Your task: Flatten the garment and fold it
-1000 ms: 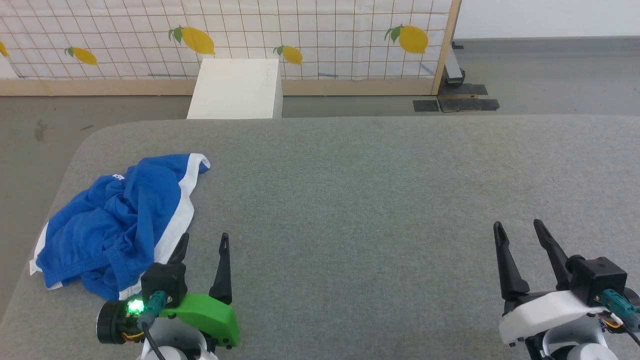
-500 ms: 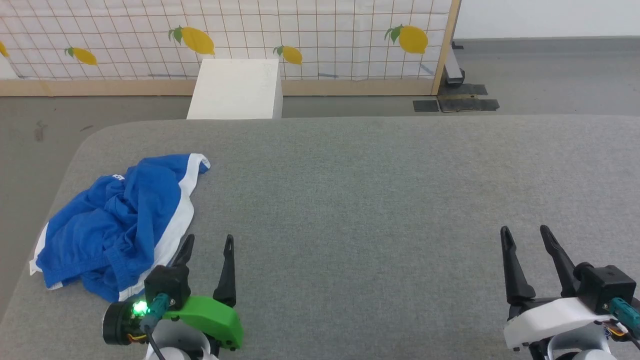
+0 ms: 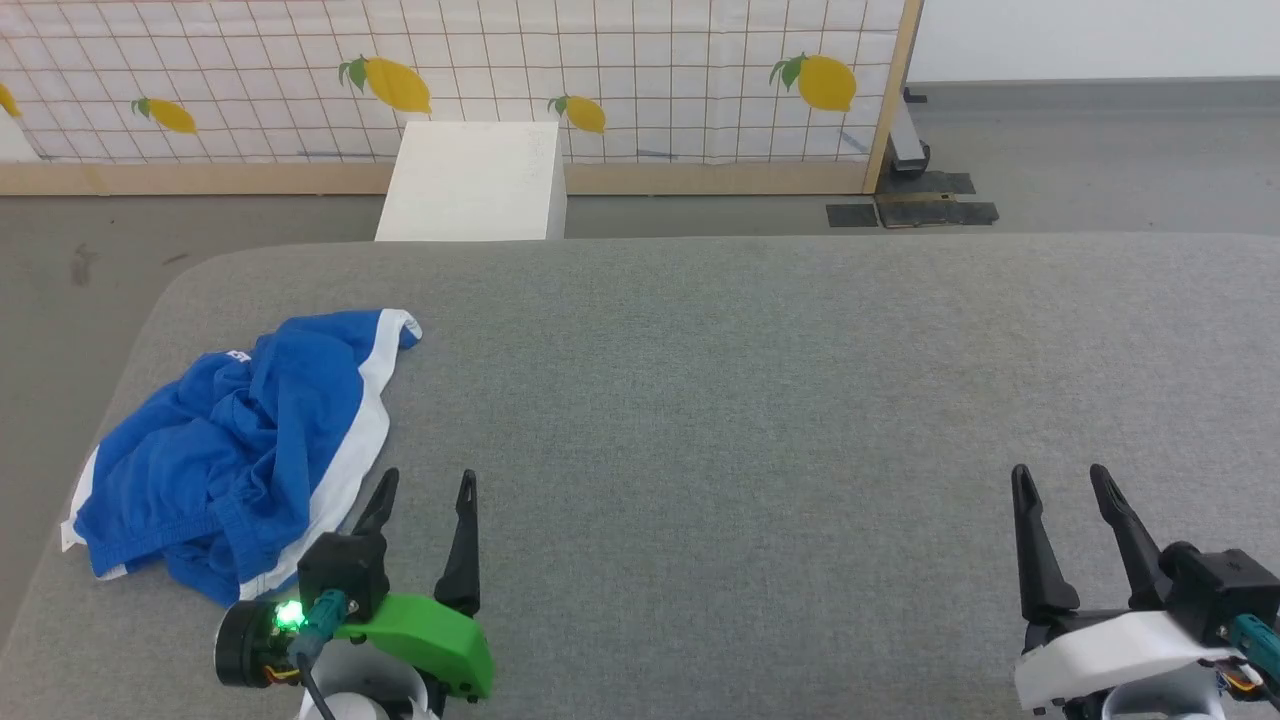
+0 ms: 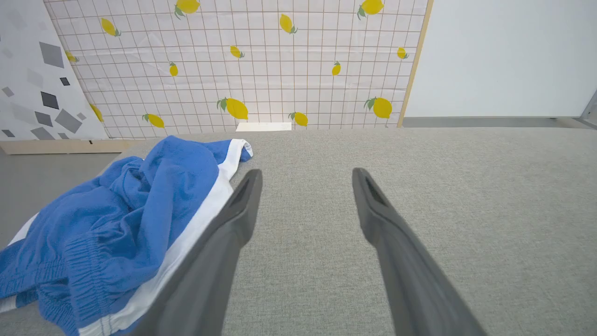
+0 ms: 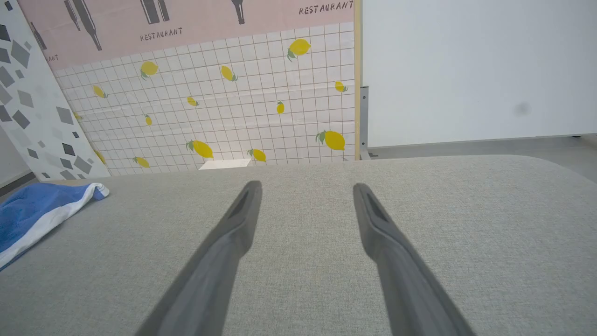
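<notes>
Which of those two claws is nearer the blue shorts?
The left gripper, on the green mount: it sits open right beside the crumpled blue shorts. The right gripper, on a white mount, stands far off across the grey surface.

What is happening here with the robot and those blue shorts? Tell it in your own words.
A two-armed robot faces a grey padded surface. The garment, bright blue shorts with white stripes, lies crumpled near the surface's left edge, not yet flattened or folded. The left gripper is open and empty, close beside the shorts' white stripe. The right gripper, open and empty too, hangs far off to the right.
</notes>
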Robot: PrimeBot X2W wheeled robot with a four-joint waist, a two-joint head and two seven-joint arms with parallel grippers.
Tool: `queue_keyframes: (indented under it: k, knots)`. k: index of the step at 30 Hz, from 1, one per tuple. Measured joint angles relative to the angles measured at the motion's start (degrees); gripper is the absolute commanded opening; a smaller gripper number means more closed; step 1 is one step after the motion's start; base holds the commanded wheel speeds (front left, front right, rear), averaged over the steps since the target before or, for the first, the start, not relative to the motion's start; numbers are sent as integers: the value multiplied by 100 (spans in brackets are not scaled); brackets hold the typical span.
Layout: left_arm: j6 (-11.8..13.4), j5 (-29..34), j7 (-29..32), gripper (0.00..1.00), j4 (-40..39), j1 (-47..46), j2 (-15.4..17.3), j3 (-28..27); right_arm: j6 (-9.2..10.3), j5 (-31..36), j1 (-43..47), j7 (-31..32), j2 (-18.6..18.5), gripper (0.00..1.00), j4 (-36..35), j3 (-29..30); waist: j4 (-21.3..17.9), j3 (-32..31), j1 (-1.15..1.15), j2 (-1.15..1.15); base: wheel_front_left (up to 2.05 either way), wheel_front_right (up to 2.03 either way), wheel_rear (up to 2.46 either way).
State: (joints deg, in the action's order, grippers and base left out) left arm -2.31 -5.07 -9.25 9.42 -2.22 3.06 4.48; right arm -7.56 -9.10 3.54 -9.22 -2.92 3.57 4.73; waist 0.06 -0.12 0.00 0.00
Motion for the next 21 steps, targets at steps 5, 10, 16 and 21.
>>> queue_keyframes:
  k: [5,10,16,21]
  knots:
    - [-15,-5,-56,100,66,-14,0,23,0,-15,15,-48,0,100,32,27,11,-3,0,0,0,0,0]
    - [-24,-40,-120,100,132,-26,1,31,0,-16,24,-118,0,100,87,46,61,3,0,0,0,0,0]
    - [-41,-53,-202,100,186,-78,5,25,0,-15,32,-193,0,100,154,46,206,6,0,0,0,0,0]
    - [-40,-68,-255,100,235,-83,18,10,0,-14,34,-252,0,100,210,20,399,9,0,0,0,0,0]
